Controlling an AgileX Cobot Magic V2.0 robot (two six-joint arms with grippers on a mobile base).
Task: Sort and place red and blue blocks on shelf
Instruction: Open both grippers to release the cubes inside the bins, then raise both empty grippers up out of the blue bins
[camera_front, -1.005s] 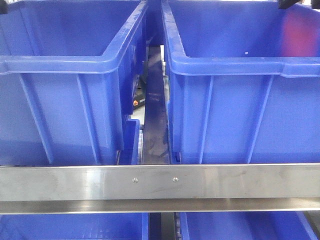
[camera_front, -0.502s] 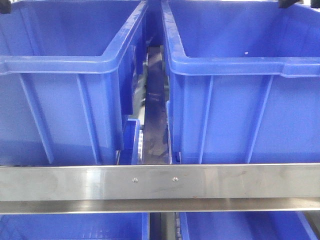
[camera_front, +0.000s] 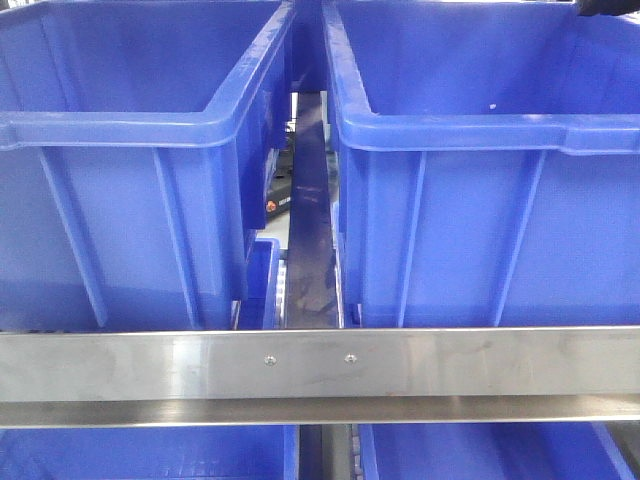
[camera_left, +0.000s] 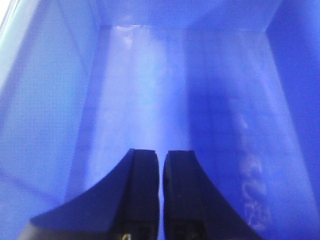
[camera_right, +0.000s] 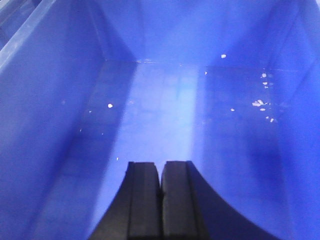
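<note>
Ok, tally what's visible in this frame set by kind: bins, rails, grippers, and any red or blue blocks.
Blue bins: 4, upper left, upper right, lower left, lower right
Silver front rail: 1
Rail screws: 2
Grippers: 2, left gripper and right gripper, each shut, over a bin floor
Red or blue blocks: 0 in view
Total: 9

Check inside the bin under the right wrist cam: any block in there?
No block visible: bare bin floor with pale specks. The shut right gripper hides the near floor.
</note>
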